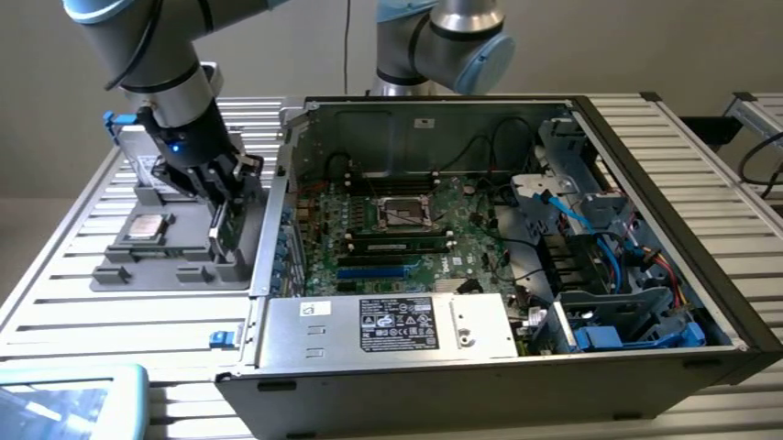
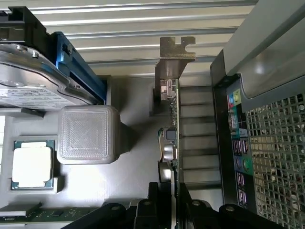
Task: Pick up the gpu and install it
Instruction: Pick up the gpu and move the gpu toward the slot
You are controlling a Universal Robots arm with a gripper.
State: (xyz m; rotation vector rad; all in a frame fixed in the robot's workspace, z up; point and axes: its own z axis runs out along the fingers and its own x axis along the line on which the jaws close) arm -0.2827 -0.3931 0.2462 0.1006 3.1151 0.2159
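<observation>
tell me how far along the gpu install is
Early. Done: the gripper is at the gpu, which stands on edge in the grey tray beside the open case. In hand: the pickup. Left: the card sits in the tray, not lifted, and the blue motherboard slots are bare.

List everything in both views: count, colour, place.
thin green expansion card with silver end bracket: one, green and silver, upright on edge in the tray.
grey plastic parts tray: one, grey, on the slatted table, at the exterior view's left of the case.
silver hard drive with white label: one, silver, in the tray.
square silver processor chip: one, silver, in the tray.
long narrow green memory stick: one, green, in the tray.
open black computer case: one, black, motherboard exposed.
grey and blue robot arm: two, one above the tray, one behind the case.
black robot gripper: one, black, at the card.
</observation>
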